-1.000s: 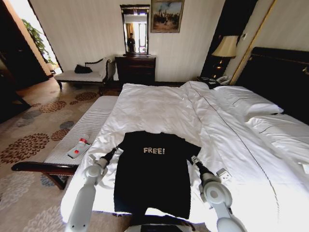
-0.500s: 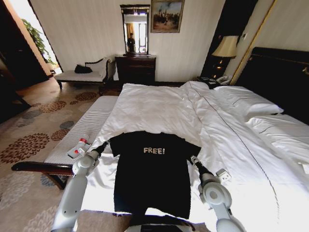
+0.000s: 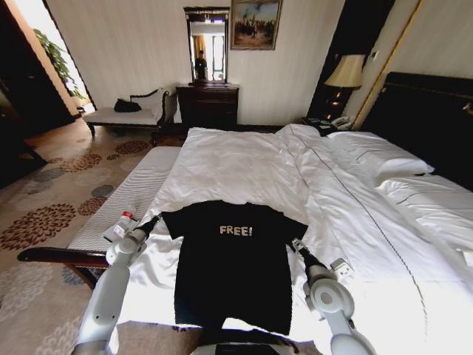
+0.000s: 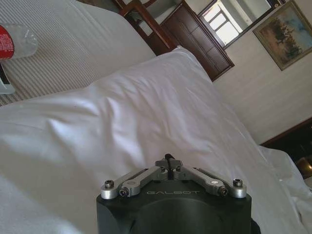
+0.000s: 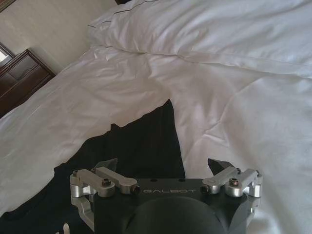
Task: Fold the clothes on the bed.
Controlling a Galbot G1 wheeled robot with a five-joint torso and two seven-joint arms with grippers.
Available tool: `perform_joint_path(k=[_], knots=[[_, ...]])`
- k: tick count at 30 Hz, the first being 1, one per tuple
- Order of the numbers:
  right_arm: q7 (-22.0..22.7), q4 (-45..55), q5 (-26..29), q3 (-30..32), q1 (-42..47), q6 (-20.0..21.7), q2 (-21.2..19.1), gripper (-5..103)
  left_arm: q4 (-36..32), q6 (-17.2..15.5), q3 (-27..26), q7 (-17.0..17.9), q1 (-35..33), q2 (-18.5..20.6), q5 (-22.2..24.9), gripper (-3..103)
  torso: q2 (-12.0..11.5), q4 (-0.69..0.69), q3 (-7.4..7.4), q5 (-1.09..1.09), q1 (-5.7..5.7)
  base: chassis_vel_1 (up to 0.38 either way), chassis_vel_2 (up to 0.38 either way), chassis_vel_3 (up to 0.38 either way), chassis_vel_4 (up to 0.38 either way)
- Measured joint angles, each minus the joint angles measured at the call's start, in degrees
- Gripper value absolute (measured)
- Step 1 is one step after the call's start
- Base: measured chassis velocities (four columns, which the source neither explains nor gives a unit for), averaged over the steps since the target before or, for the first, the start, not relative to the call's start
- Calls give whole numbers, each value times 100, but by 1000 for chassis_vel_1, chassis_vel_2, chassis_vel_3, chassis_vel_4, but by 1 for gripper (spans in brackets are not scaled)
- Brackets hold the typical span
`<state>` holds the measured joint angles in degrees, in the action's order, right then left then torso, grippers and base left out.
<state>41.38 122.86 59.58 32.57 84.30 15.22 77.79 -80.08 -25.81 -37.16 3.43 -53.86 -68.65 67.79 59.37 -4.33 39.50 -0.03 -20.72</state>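
A black T-shirt (image 3: 230,262) with white "FREE!" lettering lies flat on the near end of a large bed (image 3: 347,214), chest up, its hem reaching toward the bed's near side. Wide bare white duvet stretches beyond the collar toward the bed's far side, and more lies open on the shirt's right.

The left gripper (image 3: 157,219) sits at the shirt's left sleeve, where the sleeve tip is drawn out sideways toward the bed's left edge. In the left wrist view its jaws are folded in close together, and the head view puts them on the sleeve tip (the contact itself is too small to confirm).

The right gripper (image 3: 295,244) rests beside the right sleeve; in its wrist view the jaws (image 5: 165,168) stand wide apart, with the sleeve's black point between and ahead of them.

Just left of the bed runs a pale striped bench (image 3: 126,203) carrying a small bottle (image 3: 120,225) with a red label, close to the left arm.
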Motion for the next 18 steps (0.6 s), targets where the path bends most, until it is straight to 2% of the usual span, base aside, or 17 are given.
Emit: perform_joint_path(k=[6,10,12,15,16,18], knots=[[0,0,-4,-3,12,0,-18,100,46,185,-6,40,-26,-49,-226,-1,0,-1,0,0,0,0,0,0,0],[8,1,-6,-36,-25,2,-24,100,-261,276,-226,148,-248,-27,-209,20,0,0,0,0,0,0,0,0,0],[16,2,-5,-44,-44,6,-26,100,-390,281,-319,189,-346,7,-190,20,0,0,0,-1,0,0,0,0,0],[42,-21,19,-67,-115,18,-60,100,-1074,230,-695,394,-811,151,113,36,0,2,0,0,0,0,0,0,0],[42,-21,19,-67,-115,18,-60,100,-1074,230,-695,394,-811,151,113,36,0,2,0,0,0,0,0,0,0],[42,-85,34,-72,-140,22,-122,100,-1708,149,-872,469,-1203,230,225,47,0,2,0,0,0,0,0,0,0]])
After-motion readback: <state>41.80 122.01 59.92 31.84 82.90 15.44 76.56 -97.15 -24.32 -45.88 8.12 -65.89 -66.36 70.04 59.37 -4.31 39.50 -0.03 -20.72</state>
